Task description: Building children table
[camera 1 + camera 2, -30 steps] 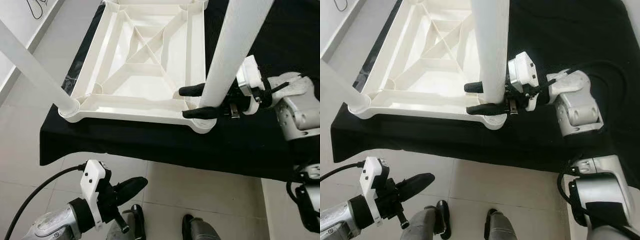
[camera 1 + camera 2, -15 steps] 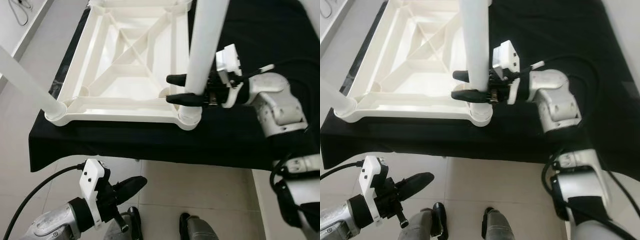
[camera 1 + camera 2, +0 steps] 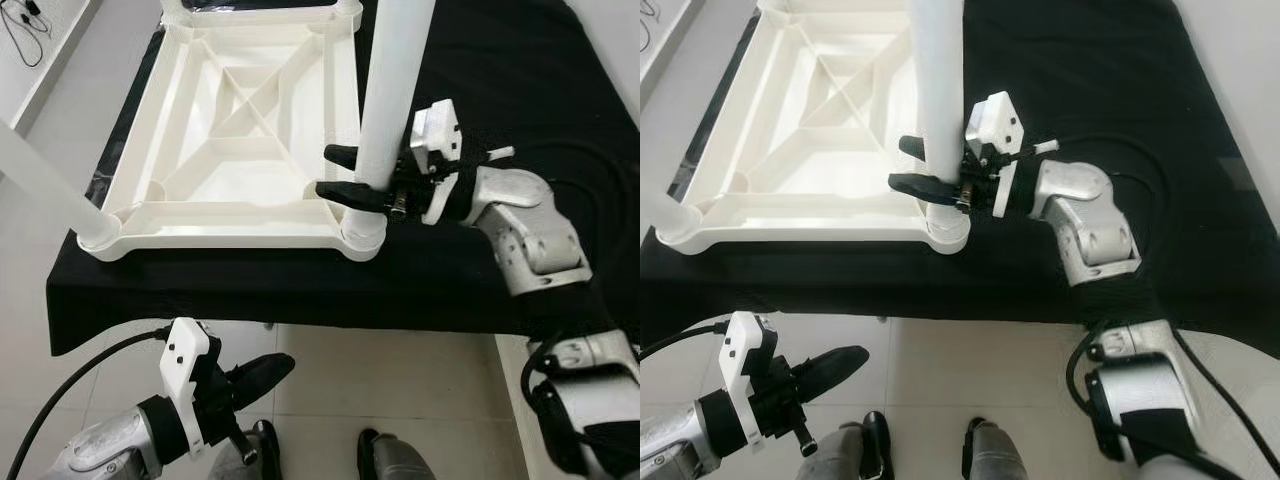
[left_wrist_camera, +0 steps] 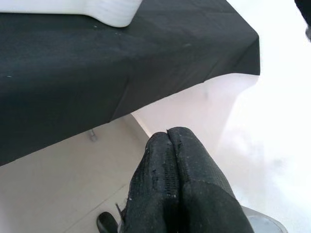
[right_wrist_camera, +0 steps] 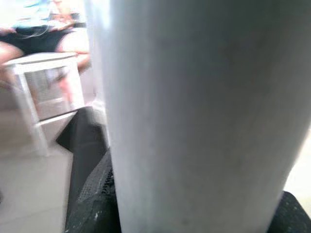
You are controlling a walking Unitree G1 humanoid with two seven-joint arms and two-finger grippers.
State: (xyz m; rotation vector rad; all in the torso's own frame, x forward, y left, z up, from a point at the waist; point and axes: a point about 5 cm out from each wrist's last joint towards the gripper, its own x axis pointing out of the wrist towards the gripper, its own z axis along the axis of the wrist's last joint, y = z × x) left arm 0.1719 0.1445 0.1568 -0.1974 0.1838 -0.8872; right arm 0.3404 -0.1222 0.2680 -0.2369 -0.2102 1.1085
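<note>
1. Four legs already stood in the upturned white tabletop (image 3: 180,150), which lay on the black-draped desk (image 3: 470,60) along its near edge
2. Near-right corner socket (image 3: 362,232): held the leg (image 3: 392,90) upright, long axis rising straight up from the tabletop
3. Right gripper (image 3: 345,174): reached in level from the desk's right side, black fingers spread round the leg just above the socket, one on each flank; grip looked like a pinch on the leg, fingers at right angles to its axis
4. Near-left corner: second leg (image 3: 40,180) seated, leaning out toward the desk's left edge in these views
5. Left gripper (image 3: 262,376): hung idle just past the near edge of the desk, over the floor tiles (image 3: 400,360), fingers (image 4: 170,179) pressed together on nothing
6. Judged: right arm far nearer the leg; next move likely a turn round the leg's axis, twisting the leg in the socket
</note>
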